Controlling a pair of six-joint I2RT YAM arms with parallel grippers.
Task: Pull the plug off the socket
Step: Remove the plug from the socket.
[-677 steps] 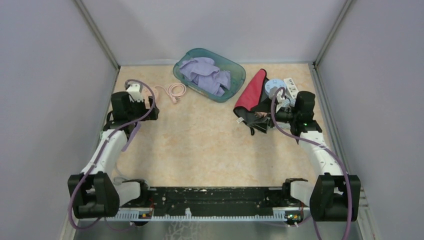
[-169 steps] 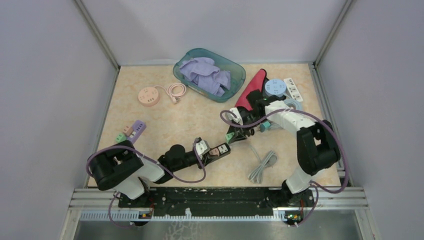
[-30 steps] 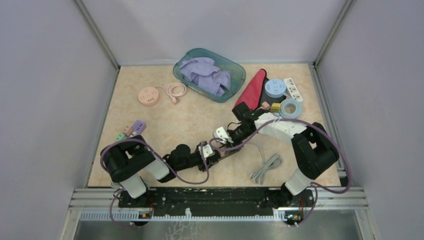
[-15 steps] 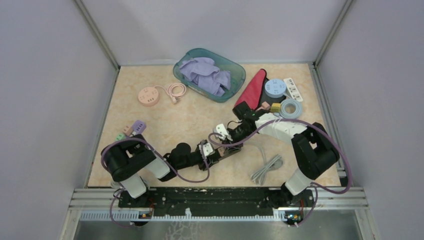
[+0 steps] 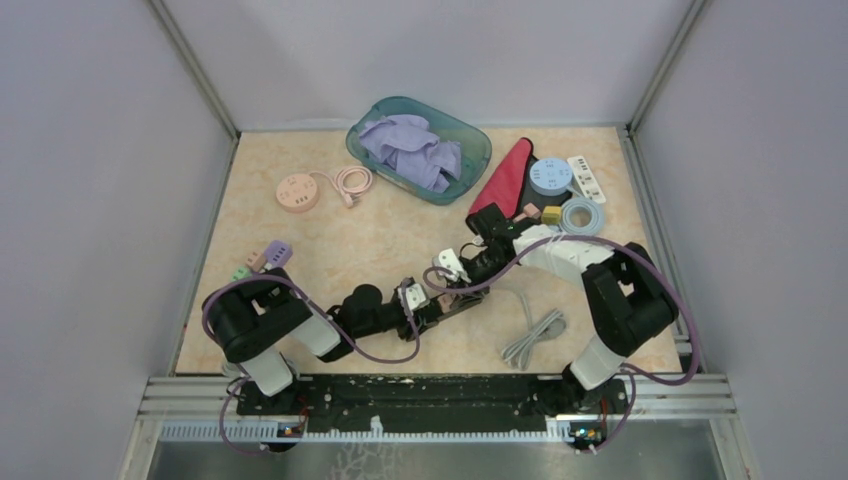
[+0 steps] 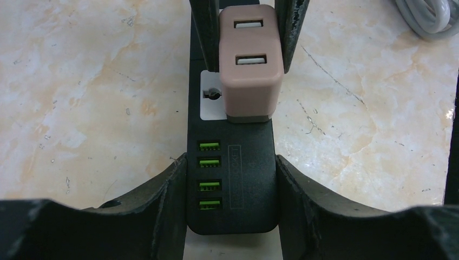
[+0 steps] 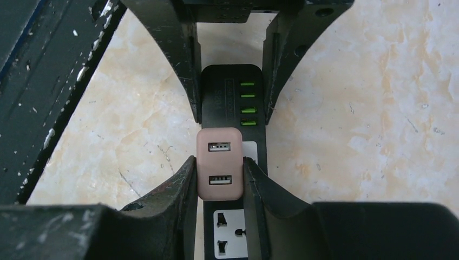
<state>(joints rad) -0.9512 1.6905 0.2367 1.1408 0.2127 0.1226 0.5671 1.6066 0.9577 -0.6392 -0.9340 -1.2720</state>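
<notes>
The beige marbled tabletop [image 5: 330, 240] carries a teal plastic basket [image 5: 471, 138] at the rear, holding crumpled lilac cloth [image 5: 412, 150]. A round pink power hub [image 5: 297, 192] lies to its left and a red fabric piece [image 5: 506, 180] to its right. A grey looped cable [image 5: 530, 337] lies near the front right.

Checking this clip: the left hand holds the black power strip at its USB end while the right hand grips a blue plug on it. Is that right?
Not quite. The plug is pink, not blue, as the right wrist view shows. The rest stands: the left hand holds the black power strip at its USB end, and the right hand grips the plug on it.
</notes>
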